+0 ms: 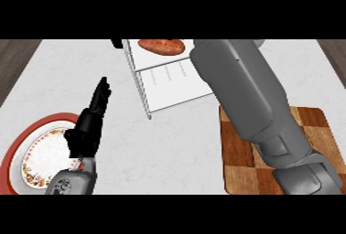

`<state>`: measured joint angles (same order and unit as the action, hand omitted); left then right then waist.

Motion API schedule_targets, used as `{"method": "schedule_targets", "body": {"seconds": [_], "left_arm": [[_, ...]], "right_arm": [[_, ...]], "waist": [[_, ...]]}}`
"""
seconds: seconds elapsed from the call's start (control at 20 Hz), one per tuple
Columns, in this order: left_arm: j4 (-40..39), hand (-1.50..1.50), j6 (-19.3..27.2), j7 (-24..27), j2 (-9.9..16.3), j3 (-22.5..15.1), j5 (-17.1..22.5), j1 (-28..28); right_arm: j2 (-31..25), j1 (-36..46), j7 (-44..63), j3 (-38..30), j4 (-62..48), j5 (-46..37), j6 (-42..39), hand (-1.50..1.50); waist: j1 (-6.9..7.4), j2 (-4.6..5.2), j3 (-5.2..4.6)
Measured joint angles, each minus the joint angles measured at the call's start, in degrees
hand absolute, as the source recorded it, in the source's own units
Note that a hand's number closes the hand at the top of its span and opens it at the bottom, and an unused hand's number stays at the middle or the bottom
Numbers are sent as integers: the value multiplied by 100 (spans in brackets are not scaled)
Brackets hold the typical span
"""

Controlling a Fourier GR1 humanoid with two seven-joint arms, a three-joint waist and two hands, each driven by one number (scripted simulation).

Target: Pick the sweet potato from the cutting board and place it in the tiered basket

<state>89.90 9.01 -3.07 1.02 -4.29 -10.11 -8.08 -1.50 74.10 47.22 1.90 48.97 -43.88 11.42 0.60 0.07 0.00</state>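
The sweet potato (161,46), reddish-brown and oval, lies in the tiered basket (165,87), a white wire rack at the top centre of the counter. The checkered wooden cutting board (238,160) sits at the lower right with nothing visible on its bare part. My right forearm (250,100) stretches up across the board toward the basket; its hand is hidden beyond the top of the view. My left hand (89,123) stands at the lower left with fingers straight and pointing up, holding nothing.
A white plate with a red rim and patterned border (27,151) lies at the lower left, partly under my left hand. Dark wooden floor strips show past the counter's left and right edges.
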Motion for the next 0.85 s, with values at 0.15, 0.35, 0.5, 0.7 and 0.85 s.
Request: {"method": "schedule_targets", "body": {"seconds": [0.15,0.35,0.5,0.7,0.85], "left_arm": [[31,0,-32,-2,66,91,58,48],[36,0,63,-21,50,75,15,69],[71,0,111,18,33,91,6,189],[158,0,109,-109,105,156,7,172],[144,0,83,-67,129,205,55,232]], "right_arm": [[-227,-209,156,-204,355,-1,251,-150],[-481,-683,458,-459,1121,114,329,-150],[-715,-1290,500,-710,1934,394,274,-150],[-1038,-2399,406,-991,3210,921,-67,-150],[-1385,-3250,251,-1343,4126,1502,-513,-150]], "waist": [[-59,-21,0],[-154,-50,3],[-232,-73,6],[-337,-95,10],[-377,-94,11]]}}
